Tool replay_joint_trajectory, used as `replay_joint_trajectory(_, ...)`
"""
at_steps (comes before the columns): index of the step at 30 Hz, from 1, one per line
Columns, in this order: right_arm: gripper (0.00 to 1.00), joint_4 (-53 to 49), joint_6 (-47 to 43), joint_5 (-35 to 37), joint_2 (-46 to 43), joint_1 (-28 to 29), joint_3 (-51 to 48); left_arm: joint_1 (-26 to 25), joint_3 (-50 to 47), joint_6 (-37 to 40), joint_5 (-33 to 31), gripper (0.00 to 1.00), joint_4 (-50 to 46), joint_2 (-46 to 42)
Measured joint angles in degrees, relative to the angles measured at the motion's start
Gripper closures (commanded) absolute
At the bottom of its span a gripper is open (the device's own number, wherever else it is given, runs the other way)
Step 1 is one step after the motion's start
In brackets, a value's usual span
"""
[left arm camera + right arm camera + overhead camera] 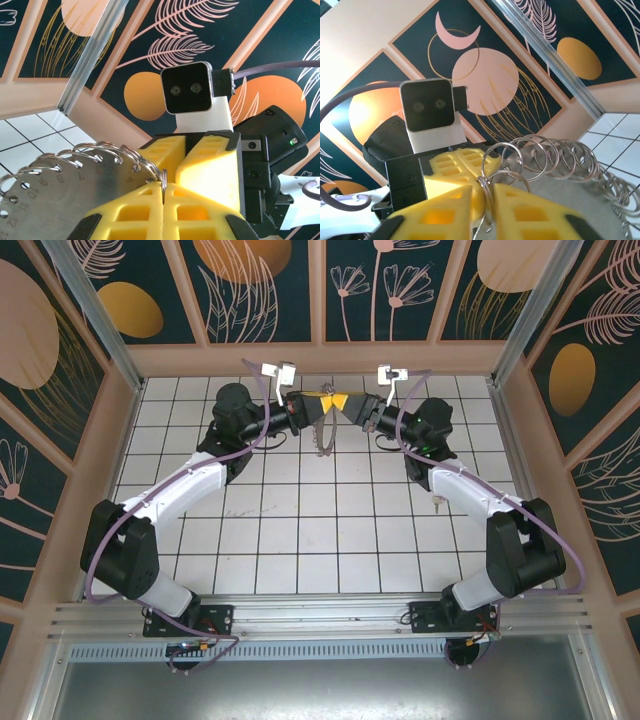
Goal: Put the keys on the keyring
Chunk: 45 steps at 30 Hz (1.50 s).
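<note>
Left wrist view: your left gripper (164, 192) clamps the keyring (65, 200) (numbered plate, ringed rim). Your right gripper (483, 196) is closing on that rim.

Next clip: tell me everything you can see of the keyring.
The keyring looks like a flat, silvery metal disc. Its rim is punched with small numbered holes, each carrying one of many shiny wire rings. It hangs upright in the air over the far part of the tiled table, between the two arms. The left gripper is shut on one ring at its top edge, and the right gripper is closing on a ring beside it.
</note>
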Motion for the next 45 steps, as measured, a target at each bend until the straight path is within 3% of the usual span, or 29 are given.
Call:
replay_joint_trajectory(2,1.0,-0.57,-1.07,0.24,-0.02,0.0,0.11,0.22,-0.04,-0.07,-0.07,0.96,-0.02,-0.02)
replay_joint_trajectory(4,1.0,-1.38,-2.21,0.04,-0.04,-0.02,0.35,0.26,-0.09,-0.24,-0.13,0.77,-0.17,-0.02)
replay_joint_trajectory(8,1.0,-5.2,-7.67,-2.47,-1.25,-0.74,1.62,0.52,-0.11,0.96,-2.47,0.36,-2.47,-0.15)
replay_joint_trajectory(10,1.0,-8.15,-11.61,-4.11,-2.43,-1.86,2.36,0.44,-0.09,2.08,-3.37,0.02,-3.45,-0.74)
replay_joint_trajectory(17,1.0,-12.83,-21.18,-9.9,-4.35,-7.85,4.22,0.04,2.73,6.38,-6.88,0.01,-5.75,-5.33)
replay_joint_trajectory(24,1.0,-15.21,-26.23,-14.4,-4.35,-8.37,6.78,0.04,4.24,6.51,-13.11,0.01,-3.74,-7.08)
replay_joint_trajectory(29,1.0,-13.75,-26.51,-16.28,-4.35,-8.44,8.74,0.04,7.1,8.09,-12.96,0.01,-3.61,-5.6)
replay_joint_trajectory(34,1.0,-7.02,-23.39,-16.7,-4.26,-8.46,9.03,0.04,13.0,9.97,-11.78,0.1,-4.5,-2.36)
replay_joint_trajectory(41,1.0,9.64,-13.55,-13.62,-1.9,-8.2,9.05,0.04,14.91,9.9,-11.58,0.09,-4.55,-0.09)
replay_joint_trajectory(45,1.0,17.92,-8.11,-9.86,0.15,-7.61,8.92,0.04,14.93,8.72,-9.07,0.16,-4.39,0.46)
